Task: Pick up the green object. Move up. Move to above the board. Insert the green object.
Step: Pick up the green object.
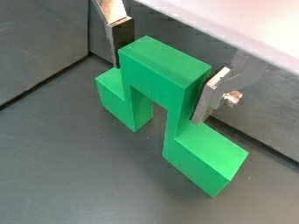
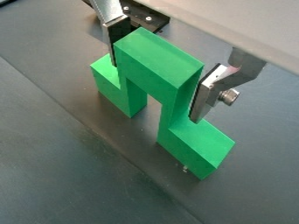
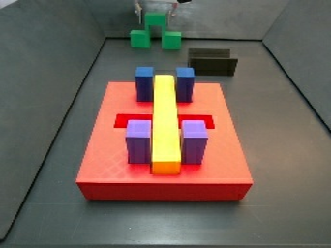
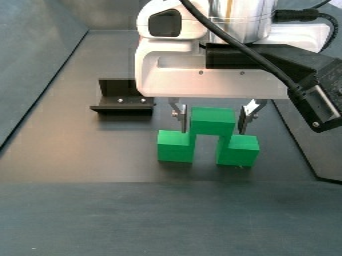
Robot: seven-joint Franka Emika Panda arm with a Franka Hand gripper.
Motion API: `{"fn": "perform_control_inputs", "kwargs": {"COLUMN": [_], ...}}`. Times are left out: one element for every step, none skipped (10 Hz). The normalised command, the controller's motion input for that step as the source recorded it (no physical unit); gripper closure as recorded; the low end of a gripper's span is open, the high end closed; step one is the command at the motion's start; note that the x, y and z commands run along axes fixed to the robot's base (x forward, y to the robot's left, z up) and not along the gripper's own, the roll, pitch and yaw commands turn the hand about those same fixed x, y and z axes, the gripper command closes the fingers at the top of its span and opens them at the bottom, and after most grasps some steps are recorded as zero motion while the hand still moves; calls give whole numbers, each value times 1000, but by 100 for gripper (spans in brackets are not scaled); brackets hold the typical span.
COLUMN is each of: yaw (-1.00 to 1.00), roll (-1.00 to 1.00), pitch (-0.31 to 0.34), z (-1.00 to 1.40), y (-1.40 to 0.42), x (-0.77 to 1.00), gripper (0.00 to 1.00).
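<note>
Gripping the Green Piece: Pick-Up Under Way

We see the gripper (image 2: 166,63) astride the green object's (image 2: 158,74) raised middle, plates closing in on both sides; piece sits on the floor, at 12 o'clock from the board (image 3: 162,179). Next, in our view: lift straight up w/o slip.

The green object (image 4: 207,138), a bright green blocky arch with two cube feet and a raised middle cube, stands upright on the dark floor with the pincer (image 1: 163,72) straddling its raised cube, one silver finger at each side. In a side view it (image 3: 155,35) sits at the far end of the floor, well apart from the board (image 3: 104,160). The board is a flat red square with a recess, bearing two blue blocks, two purple blocks and a long yellow bar along its middle.
</note>
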Motion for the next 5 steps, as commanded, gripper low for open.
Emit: {"fn": "perform_control_inputs", "kwargs": {"yaw": [0,0,0,0,0], "roll": [11,0,0,0,0], "pitch": [0,0,0,0,0], "z": [0,0,0,0,0], "y": [0,0,0,0,0], "x": [0,0,0,0,0], "gripper": [0,100,100,100,100]}}
